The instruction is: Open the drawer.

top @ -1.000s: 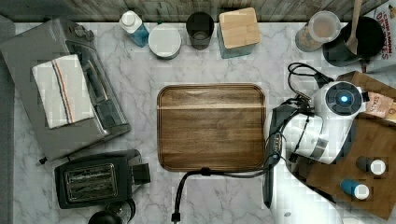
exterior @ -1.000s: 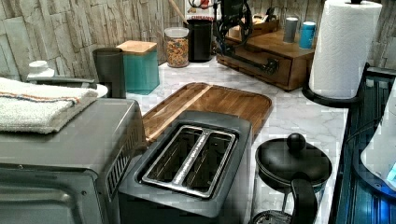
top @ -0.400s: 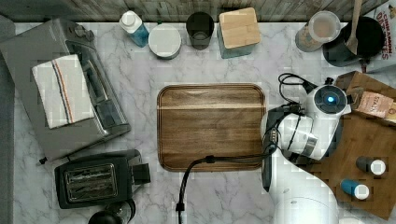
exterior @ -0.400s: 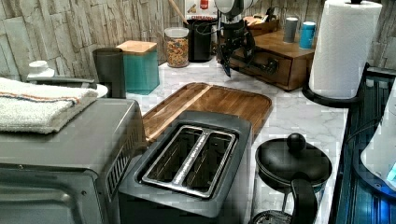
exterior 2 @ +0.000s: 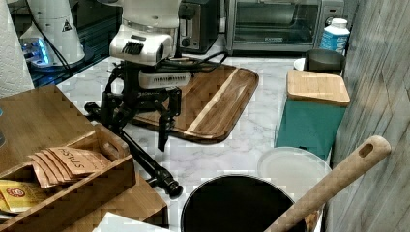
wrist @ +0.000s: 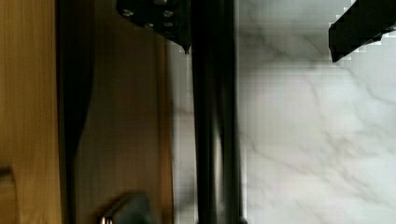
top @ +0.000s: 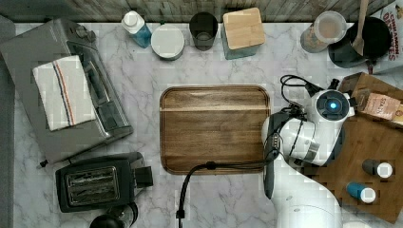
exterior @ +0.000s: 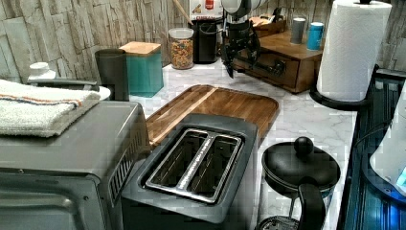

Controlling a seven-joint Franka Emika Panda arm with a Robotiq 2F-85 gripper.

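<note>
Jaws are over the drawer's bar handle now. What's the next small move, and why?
Probably close. In the wrist view the black handle runs between the open jaws of the gripper, one just behind the bar, the other out over the marble. The right view shows the gripper down at the bar's height, and the drawer looks shut. Grip first, then pull.

1 drawer (exterior: pixel 268 64), 1 toaster (top: pixel 97 184)
</note>
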